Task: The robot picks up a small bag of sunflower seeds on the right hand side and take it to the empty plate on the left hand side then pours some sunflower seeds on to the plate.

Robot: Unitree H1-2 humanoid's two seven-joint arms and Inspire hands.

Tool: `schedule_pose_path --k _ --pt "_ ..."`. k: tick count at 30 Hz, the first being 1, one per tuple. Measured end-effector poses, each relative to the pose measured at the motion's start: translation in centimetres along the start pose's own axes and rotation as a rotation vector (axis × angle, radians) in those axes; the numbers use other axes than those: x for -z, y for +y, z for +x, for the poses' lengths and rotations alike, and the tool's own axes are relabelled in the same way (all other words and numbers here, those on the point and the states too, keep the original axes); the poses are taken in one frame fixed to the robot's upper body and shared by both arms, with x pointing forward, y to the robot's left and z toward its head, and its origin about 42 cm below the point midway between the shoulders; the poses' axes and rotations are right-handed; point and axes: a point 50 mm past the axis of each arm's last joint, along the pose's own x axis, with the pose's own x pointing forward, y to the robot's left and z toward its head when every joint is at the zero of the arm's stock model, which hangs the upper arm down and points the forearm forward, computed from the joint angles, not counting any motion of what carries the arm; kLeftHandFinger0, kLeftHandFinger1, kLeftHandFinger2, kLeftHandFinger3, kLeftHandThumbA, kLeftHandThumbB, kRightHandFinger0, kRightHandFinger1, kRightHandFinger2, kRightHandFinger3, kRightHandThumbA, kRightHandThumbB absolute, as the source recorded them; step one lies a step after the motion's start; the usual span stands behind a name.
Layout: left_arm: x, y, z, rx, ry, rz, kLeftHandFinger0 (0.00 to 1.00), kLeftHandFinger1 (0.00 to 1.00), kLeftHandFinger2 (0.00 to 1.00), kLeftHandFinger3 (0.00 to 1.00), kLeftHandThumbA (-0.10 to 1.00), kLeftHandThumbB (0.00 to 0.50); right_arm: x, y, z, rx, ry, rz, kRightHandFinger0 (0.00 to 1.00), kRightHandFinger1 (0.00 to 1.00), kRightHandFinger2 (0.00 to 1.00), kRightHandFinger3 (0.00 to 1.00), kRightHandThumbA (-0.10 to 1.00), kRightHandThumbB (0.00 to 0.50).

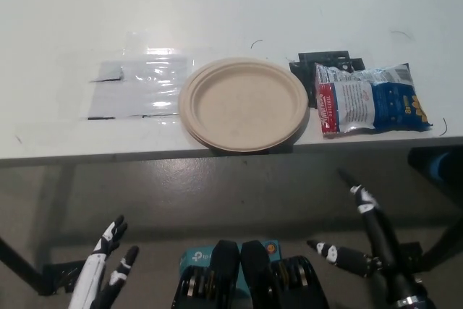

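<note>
Bag of seeds [372, 98]: flat on the desk [217, 12], right of centre, just beside the plate [244, 104]. Plate: empty, at the desk's near edge. Right hand [365, 240]: in front of the desk edge, fingers spread, holding nothing. Left hand [108, 262]: low, idle, fingers apart. Advice: raise the right hand over the bag, grip its middle, keep the opening upward.

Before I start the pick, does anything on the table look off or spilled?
No spill. The plate is empty but its near rim juts slightly over the table edge. The seed bag lies flat to its right, unopened as far as I can tell. Both hands, left and right, hang open in front of the table.
</note>
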Motion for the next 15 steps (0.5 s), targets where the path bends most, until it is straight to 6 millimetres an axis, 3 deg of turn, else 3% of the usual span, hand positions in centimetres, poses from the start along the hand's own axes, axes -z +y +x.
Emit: schedule_pose_path --k 3,5,10,13,15 --pt "-0.9 -0.1 0.1 -0.001 -0.039 -0.027 1.0 1.0 1.0 1.0 1.0 0.268 -1.5 -1.3 0.3 0.054 -0.072 -0.026 1.0 1.0 1.0 1.0 1.0 0.345" --pt "-1.5 0.0 0.2 0.0 -0.06 -0.035 1.0 1.0 1.0 1.0 1.0 0.26 -2.2 -2.0 0.5 0.079 -0.104 -0.052 1.0 1.0 1.0 1.0 1.0 0.316" --pt "-2.9 0.3 0.4 0.002 -0.112 -0.056 1.0 1.0 1.0 1.0 1.0 0.265 -3.6 -6.0 1.2 0.143 -0.174 -0.19 1.0 1.0 1.0 1.0 1.0 0.346" --pt "-3.1 0.4 0.4 -0.001 -0.119 -0.061 1.0 1.0 1.0 1.0 1.0 0.227 -4.0 -7.9 2.1 0.165 -0.183 -0.266 1.0 1.0 1.0 1.0 1.0 0.335" --pt "-3.1 0.4 0.4 -0.002 -0.119 -0.063 1.0 1.0 1.0 1.0 1.0 0.228 -4.2 -8.8 2.9 0.17 -0.183 -0.309 1.0 1.0 1.0 1.0 0.99 0.328"
